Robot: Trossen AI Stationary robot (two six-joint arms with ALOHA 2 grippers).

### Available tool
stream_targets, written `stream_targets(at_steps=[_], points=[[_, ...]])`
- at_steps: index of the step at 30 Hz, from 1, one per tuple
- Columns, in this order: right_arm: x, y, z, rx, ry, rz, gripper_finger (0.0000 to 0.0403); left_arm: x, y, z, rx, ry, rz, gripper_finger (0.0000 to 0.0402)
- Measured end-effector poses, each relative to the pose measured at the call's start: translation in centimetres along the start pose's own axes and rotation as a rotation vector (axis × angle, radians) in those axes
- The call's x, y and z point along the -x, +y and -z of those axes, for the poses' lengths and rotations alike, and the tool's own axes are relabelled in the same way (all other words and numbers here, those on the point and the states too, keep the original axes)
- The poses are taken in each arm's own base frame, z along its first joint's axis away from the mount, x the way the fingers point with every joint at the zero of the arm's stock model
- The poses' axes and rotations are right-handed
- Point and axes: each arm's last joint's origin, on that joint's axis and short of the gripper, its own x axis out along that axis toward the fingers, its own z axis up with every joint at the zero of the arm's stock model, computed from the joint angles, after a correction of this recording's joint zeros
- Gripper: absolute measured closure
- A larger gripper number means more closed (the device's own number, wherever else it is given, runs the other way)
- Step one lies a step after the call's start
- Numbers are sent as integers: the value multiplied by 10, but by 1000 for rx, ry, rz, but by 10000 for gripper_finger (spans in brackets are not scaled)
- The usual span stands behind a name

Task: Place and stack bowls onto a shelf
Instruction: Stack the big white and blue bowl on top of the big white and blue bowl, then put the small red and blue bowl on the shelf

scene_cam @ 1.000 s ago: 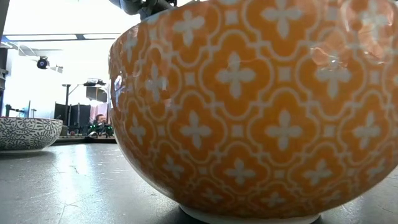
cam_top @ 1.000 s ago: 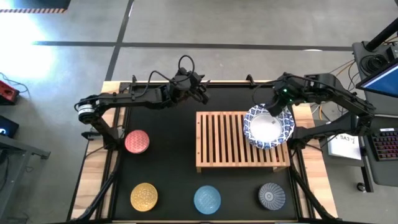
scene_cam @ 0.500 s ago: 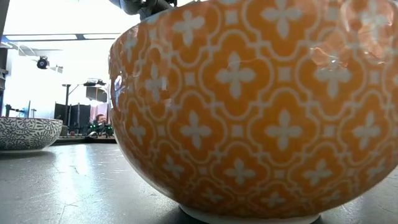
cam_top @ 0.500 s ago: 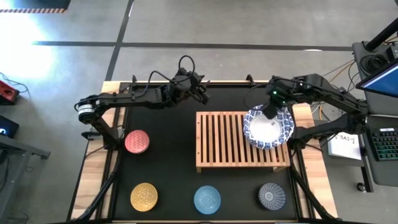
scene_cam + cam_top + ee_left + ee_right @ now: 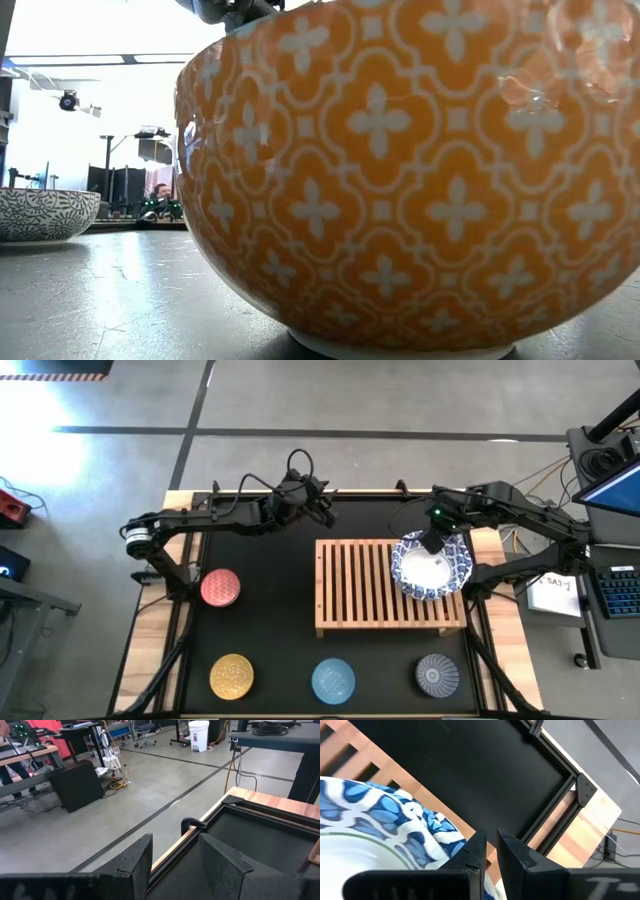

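Note:
A wide white bowl with a blue patterned rim sits on the right end of the slatted light-wood shelf; whether other bowls lie under it cannot be told. My right gripper is at the bowl's far rim, its fingers nearly together. My left gripper waits open above the table's far edge. The red, yellow, light blue and dark grey small bowls stand on the black mat. My right gripper is on the white bowl's far rim, coming from above and from the far side. The rim runs in behind the fingers, which hide the place of contact. The bowl rests level on the shelf's slats.
The shelf's left half is bare slats. A bowl's orange patterned outside fills the low view, with another bowl at its left. A monitor, keyboard and cables lie beyond the table's right edge.
My right arm's wrist has moved a little toward the table's left and near edges, bringing the gripper in over the bowl's far rim. The bowl has stayed on the shelf's right end.

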Motion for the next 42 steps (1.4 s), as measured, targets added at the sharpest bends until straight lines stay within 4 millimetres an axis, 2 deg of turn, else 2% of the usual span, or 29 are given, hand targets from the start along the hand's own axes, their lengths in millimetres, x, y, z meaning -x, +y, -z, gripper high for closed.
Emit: stream_targets(at_steps=[8, 15, 30, 36, 42], points=[[-9, 3, -1, 0, 1, 1, 369, 0, 0, 0, 0, 0, 0, 258], [-9, 6, -6, -8, -55, -26, 369, 0, 0, 0, -1, 1, 1, 257], [17, 1, -14, 33, -161, -59, 369, 0, 0, 1, 0, 7, 3, 258], [19, 7, -20, 97, -212, -189, 369, 3, -3, 6, -23, 71, 112, 257], [23, 14, -28, 202, -281, -343, 369, 22, -4, 10, -18, 203, 159, 258]])
